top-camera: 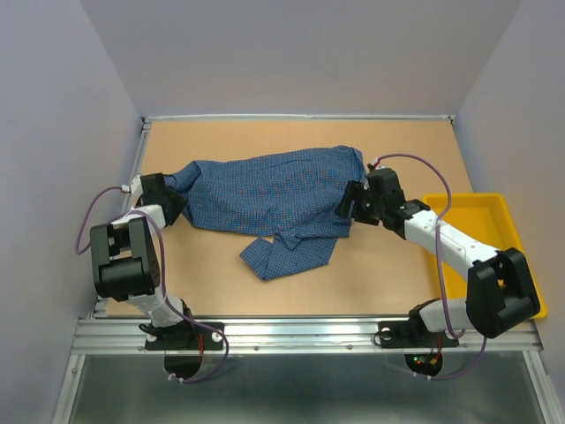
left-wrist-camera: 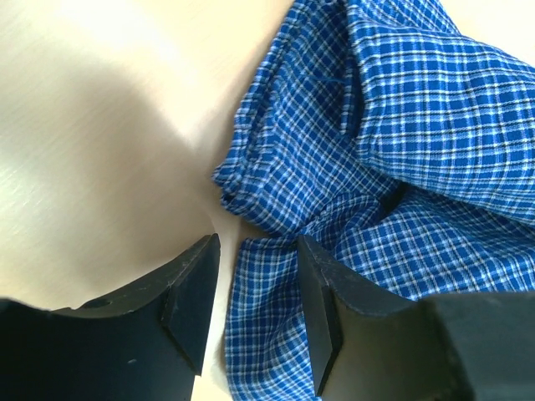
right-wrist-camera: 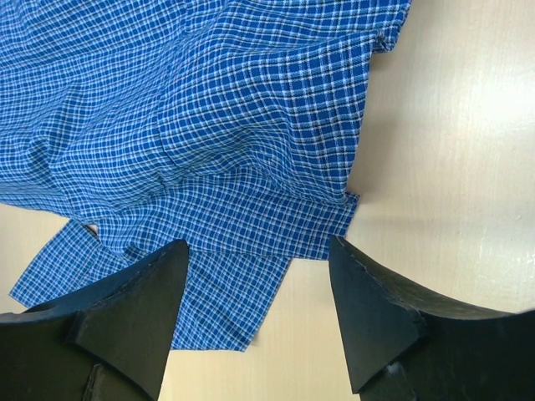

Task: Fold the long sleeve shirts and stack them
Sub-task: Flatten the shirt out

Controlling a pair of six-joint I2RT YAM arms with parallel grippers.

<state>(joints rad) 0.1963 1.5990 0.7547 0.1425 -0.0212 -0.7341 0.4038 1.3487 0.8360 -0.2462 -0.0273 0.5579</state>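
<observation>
Blue checked shirt (top-camera: 274, 190) lies rumpled between left end effector (left-wrist-camera: 255, 255), narrowly parted, and right end effector (right-wrist-camera: 257, 251), spread wide.

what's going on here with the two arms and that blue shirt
Two robot arms are working on one blue checked shirt, which lies rumpled and unfolded across the wooden table. The left gripper is at the shirt's left end and the right gripper at its right end. Both are open, low over the cloth's edge, with nothing gripped. A yellow tray sits off to the right. No neat fold is visible yet.
</observation>
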